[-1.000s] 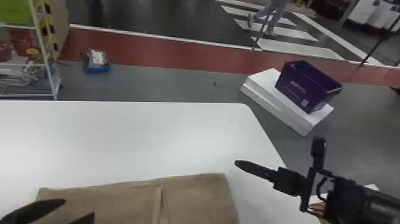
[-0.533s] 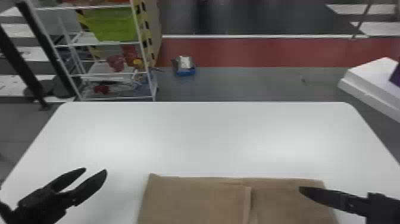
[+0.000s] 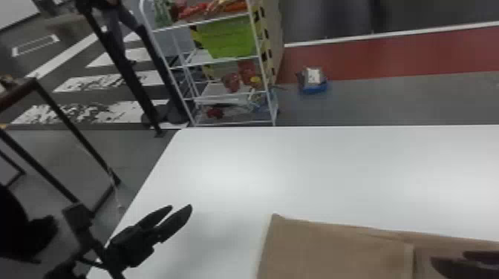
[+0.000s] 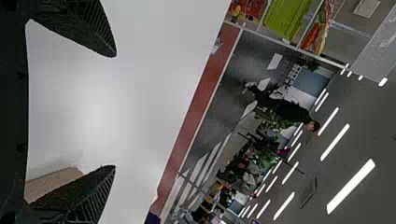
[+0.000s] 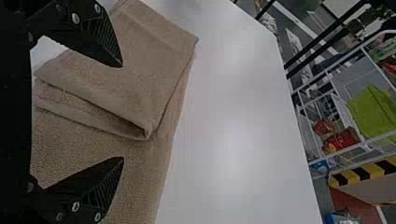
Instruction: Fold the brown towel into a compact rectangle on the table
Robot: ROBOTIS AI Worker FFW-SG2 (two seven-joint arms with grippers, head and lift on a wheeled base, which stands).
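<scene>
Although 1 part of the brown towel (image 3: 334, 248) is folded over the rest, its layers stand slightly apart at 1 edge, on the white table (image 3: 315, 174). Over the towel is the right gripper (image 3: 448, 256), its 2 fingers spread with nothing between them. Well apart, to the towel's left, the left gripper (image 3: 181, 206) has its 2 jaws open and empty. Beyond the table, 1 white rack (image 3: 237, 59) holds a green bin (image 3: 232, 37).
</scene>
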